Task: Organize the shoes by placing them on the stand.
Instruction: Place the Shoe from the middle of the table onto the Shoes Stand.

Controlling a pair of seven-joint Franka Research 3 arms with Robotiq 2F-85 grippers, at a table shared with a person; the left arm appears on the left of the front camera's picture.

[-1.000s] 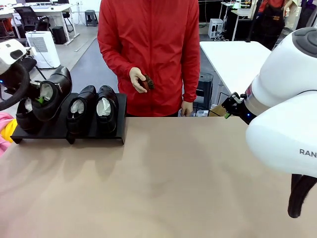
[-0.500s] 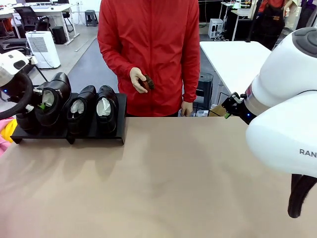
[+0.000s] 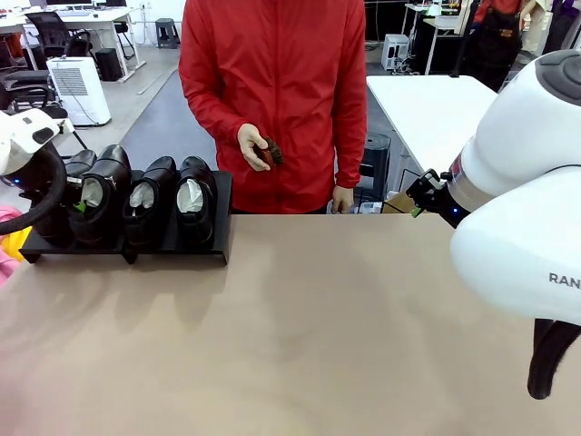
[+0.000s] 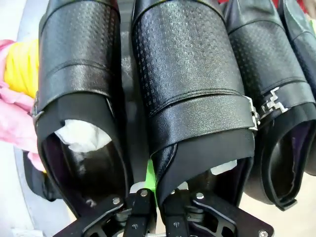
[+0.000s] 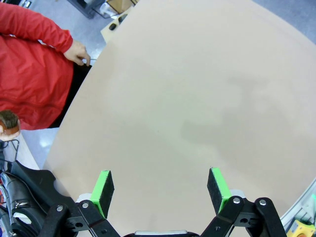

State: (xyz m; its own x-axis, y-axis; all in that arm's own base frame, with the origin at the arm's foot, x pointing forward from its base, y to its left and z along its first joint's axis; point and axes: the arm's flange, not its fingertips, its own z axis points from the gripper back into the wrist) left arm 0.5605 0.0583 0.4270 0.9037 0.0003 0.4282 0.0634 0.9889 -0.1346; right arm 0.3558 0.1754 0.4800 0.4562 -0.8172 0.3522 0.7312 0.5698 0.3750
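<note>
Four glossy black shoes stand in a row on the low black stand (image 3: 172,247) at the table's far left. My left gripper (image 3: 80,207) is shut on the heel wall of the second shoe from the left (image 3: 102,186), whose toe is still tilted up a little higher than its neighbours. In the left wrist view the held shoe (image 4: 192,89) lies between the leftmost shoe (image 4: 79,74), stuffed with white paper, and a third shoe (image 4: 266,74); my left gripper (image 4: 154,205) pinches its collar. My right gripper (image 5: 160,190) stands open above bare table, also seen at the right (image 3: 420,202).
A person in a red jacket (image 3: 272,91) stands behind the table holding a small dark brown brush (image 3: 271,151). Pink and yellow cloth (image 3: 9,238) lies left of the stand. The tan tabletop (image 3: 318,327) spreads wide in front.
My left gripper has lowered the held shoe from a raised, tilted pose down into the row on the stand. The right arm and the person have not moved.
</note>
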